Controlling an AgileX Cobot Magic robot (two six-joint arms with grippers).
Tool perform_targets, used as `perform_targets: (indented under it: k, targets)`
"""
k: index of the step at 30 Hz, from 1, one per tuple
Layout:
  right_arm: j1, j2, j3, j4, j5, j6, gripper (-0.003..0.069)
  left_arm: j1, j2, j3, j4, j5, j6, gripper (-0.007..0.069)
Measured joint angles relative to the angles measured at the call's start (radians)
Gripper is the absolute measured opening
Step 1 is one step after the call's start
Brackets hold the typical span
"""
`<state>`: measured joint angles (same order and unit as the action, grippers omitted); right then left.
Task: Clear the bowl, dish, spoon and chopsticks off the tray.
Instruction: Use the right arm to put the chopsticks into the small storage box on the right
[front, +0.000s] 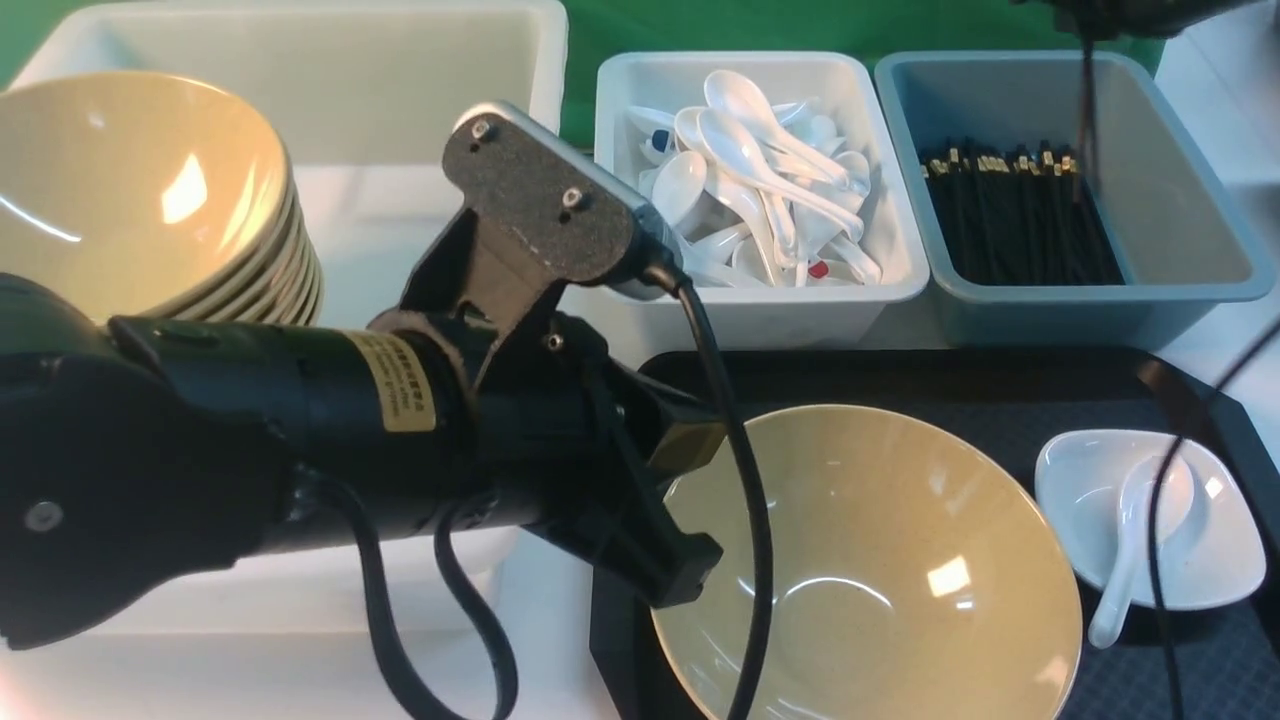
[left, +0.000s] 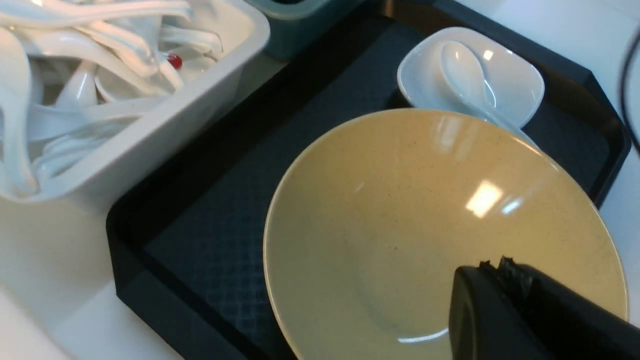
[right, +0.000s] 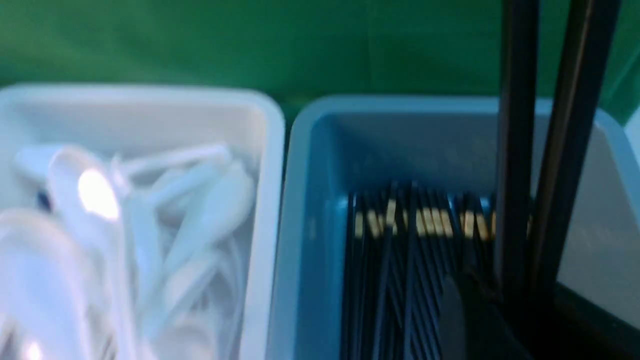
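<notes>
Inspection of tray area, front and wrist views.

1. The tray (front: 960, 395) sits at front right. The bowl (front: 880, 570) stands upright on its left half, empty. The dish (front: 1215, 560) stands on the tray's right part, close beside the bowl. The spoon (front: 1140, 530) lies in it, scoop inside and handle over the near edge.

2. Left gripper (front: 690, 575): positioned at the bowl's left rim, tips over the bowl's inner slope. In the left wrist view the fingers (left: 492, 277) are pressed together with nothing between them.

3. Right gripper (front: 1088, 28): mostly cut off by the top edge of the front view. The chopsticks (front: 1086, 110) hang upright from it, so the fingers are clamped on them (the right wrist view is blurred but shows both sticks running up in front of the camera). They hang over the blue-grey tub (front: 1185, 200) behind the tray, above the stored chopsticks (front: 1010, 215) lying there.

4. The white tub (front: 740, 305) beside the blue-grey tub holds loose spoons (front: 760, 170). The large white tub (front: 400, 100) at far left holds a stack of tan bowls (front: 130, 190).
</notes>
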<state>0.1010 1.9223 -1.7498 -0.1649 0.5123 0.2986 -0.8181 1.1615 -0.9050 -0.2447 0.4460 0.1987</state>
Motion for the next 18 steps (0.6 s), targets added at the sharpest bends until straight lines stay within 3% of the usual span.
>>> perform_targets:
  k: [3,5,7,9,12,13,15,18]
  targets:
    - [-0.022,0.117,-0.084,0.000,-0.021,0.020,0.0147,0.000,0.000,0.000,-0.001,0.065,-0.005,-0.0015]
    - [-0.031,0.182,-0.143,0.001,0.013,0.020,0.0195,0.000,0.000,0.000,-0.001,0.095,-0.005,-0.0015]
    - [-0.034,0.214,-0.184,0.001,0.060,0.020,0.0259,0.000,0.000,0.000,-0.001,0.104,-0.006,-0.0015]
    - [-0.036,0.237,-0.245,0.005,0.207,0.010,0.0400,0.000,0.000,0.000,-0.001,0.105,-0.006,-0.0015]
    - [-0.036,0.228,-0.307,0.016,0.402,-0.088,0.0536,0.001,0.005,-0.015,0.001,0.105,-0.016,-0.0015]
    - [-0.036,0.228,-0.307,0.018,0.415,-0.097,0.0536,0.001,0.006,-0.018,0.001,0.107,-0.018,-0.0015]
    - [-0.036,0.199,-0.332,0.027,0.590,-0.215,0.0594,0.032,0.036,-0.096,0.012,0.168,-0.029,-0.0015]
    - [-0.036,0.155,-0.326,0.047,0.696,-0.299,0.0603,0.083,0.086,-0.221,0.048,0.247,-0.024,-0.0015]
